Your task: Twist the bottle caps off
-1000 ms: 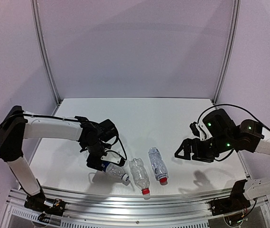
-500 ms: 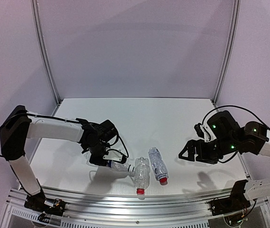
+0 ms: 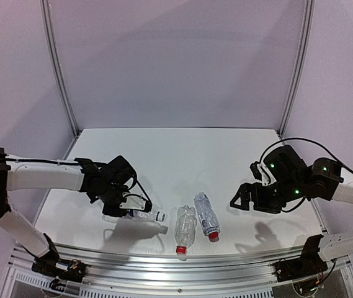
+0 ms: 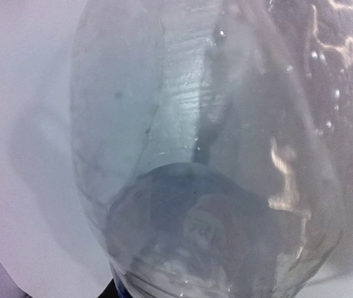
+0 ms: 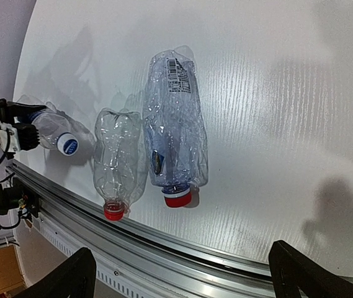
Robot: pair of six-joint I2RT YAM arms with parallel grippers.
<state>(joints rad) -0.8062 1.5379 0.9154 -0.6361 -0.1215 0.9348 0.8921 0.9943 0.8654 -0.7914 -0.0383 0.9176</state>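
My left gripper (image 3: pixel 124 208) is shut on the base end of the Pepsi bottle (image 3: pixel 144 215), which lies with its whitish cap (image 3: pixel 160 216) pointing right. In the left wrist view that clear bottle (image 4: pixel 195 155) fills the frame and hides the fingers. Two bottles lie side by side near the front edge. The middle bottle (image 5: pixel 117 161) has a red cap (image 5: pixel 113 211), and so does the right bottle (image 5: pixel 175 133), whose red cap (image 5: pixel 177 197) also points at the rail. My right gripper (image 3: pixel 241 200) hovers open to their right, holding nothing.
A metal rail (image 5: pixel 164 242) runs along the table's front edge just beyond the red caps. The white table (image 3: pixel 182 161) reaches back to a grey wall between two upright posts (image 3: pixel 59 68).
My left gripper has closed on the Pepsi bottle and drawn it leftward. The middle bottle got nudged and swung, its cap shifting left. The right arm has barely shifted.
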